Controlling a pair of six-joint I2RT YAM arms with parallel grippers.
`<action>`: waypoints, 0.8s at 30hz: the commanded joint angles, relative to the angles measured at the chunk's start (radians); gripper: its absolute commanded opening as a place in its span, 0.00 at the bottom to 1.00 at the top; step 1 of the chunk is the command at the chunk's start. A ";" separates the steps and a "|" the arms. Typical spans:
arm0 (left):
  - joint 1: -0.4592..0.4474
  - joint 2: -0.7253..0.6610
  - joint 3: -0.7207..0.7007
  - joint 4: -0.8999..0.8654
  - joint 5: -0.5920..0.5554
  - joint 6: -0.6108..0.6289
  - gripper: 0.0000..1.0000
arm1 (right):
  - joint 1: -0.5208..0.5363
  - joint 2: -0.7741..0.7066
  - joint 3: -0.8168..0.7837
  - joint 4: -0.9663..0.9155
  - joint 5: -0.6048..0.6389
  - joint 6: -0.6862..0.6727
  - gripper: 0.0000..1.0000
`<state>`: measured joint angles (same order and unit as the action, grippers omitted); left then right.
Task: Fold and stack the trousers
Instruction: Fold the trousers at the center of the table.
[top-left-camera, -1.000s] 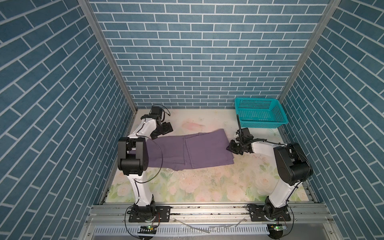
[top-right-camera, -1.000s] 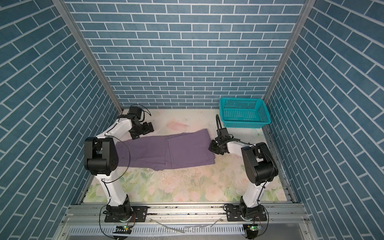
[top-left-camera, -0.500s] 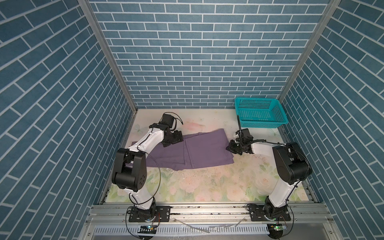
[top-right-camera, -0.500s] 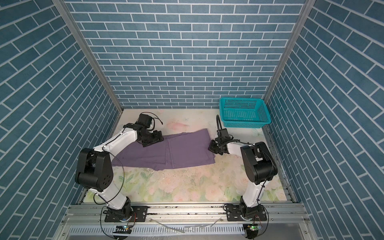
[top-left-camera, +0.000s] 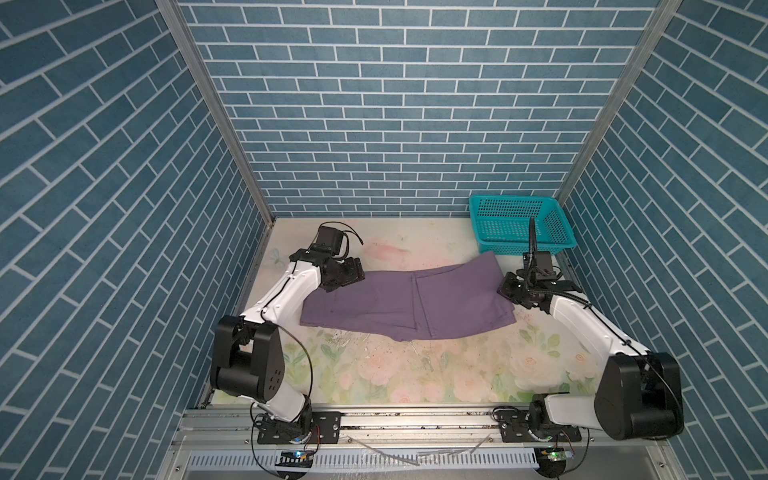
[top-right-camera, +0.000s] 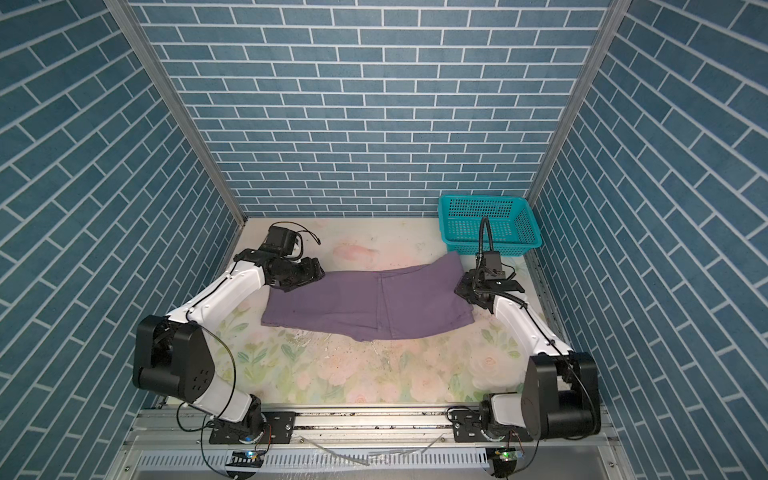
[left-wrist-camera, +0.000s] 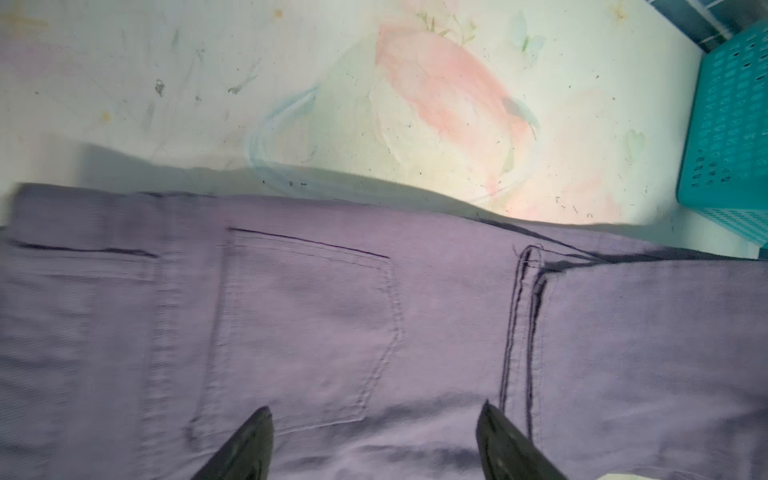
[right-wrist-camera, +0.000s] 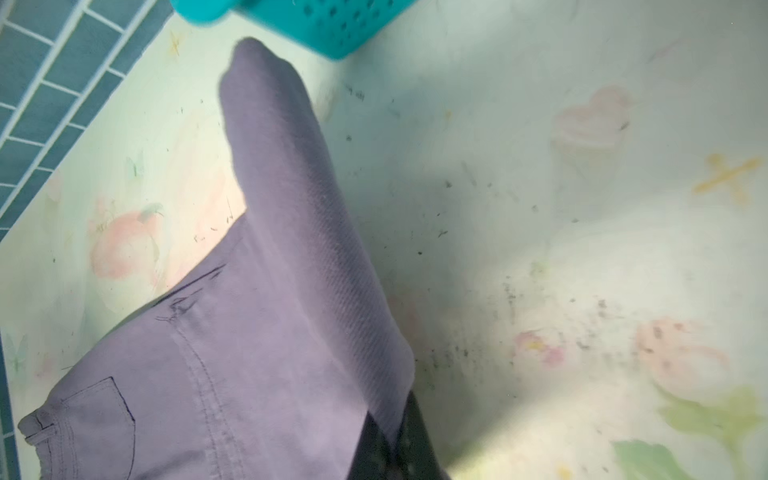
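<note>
Around three sides of both top views rise walls (top-left-camera: 395, 104) printed with flat, matt blue brick, enclosing a table (top-left-camera: 415, 374) with a pale floral surface, scuffed and speckled with dark flecks. Across the centre of the frame lie the trousers (top-left-camera: 407, 299), mauve twill cloth folded into a broad, roughly rectangular band. They are mostly flat, and the upper right corner reaches just beside the basket (whether they touch cannot be told). From the lower left corner the left arm (top-left-camera: 286, 291), smooth white shells between bulky black joints, stretches to the cloth's upper left edge; the right arm (top-left-camera: 582, 320), of the same build, comes from the lower right to its right edge. At the table's upper right stands the basket (top-left-camera: 498, 224), teal perforated plastic, rectangular with flaring walls. Over the waist end, the left gripper (top-left-camera: 353, 272) is released, and the left wrist view shows its dark pointed fingers (left-wrist-camera: 249, 444) spread wide above the cloth. That cloth lies smooth between them, with a stitched patch pocket (left-wrist-camera: 307, 332) and a doubled seam (left-wrist-camera: 519, 332). The right gripper (top-left-camera: 508, 289) is clenched on the trousers' folded right edge, and the right wrist view shows a raised ribbed ridge of cloth running from there towards the basket.
</note>
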<state>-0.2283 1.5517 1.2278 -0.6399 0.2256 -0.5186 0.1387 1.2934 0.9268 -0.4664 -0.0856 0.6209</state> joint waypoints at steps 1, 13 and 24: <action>-0.004 -0.036 -0.017 -0.053 -0.021 0.012 0.78 | 0.000 -0.060 0.117 -0.153 0.122 -0.053 0.00; 0.078 -0.170 -0.035 -0.125 -0.045 0.017 0.82 | 0.249 0.136 0.545 -0.199 0.138 -0.084 0.00; 0.301 -0.337 -0.033 -0.241 -0.020 0.077 0.87 | 0.489 0.483 0.896 -0.164 0.062 -0.058 0.00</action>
<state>0.0334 1.2472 1.1980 -0.8169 0.2016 -0.4740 0.5819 1.7214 1.7046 -0.6621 0.0051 0.5606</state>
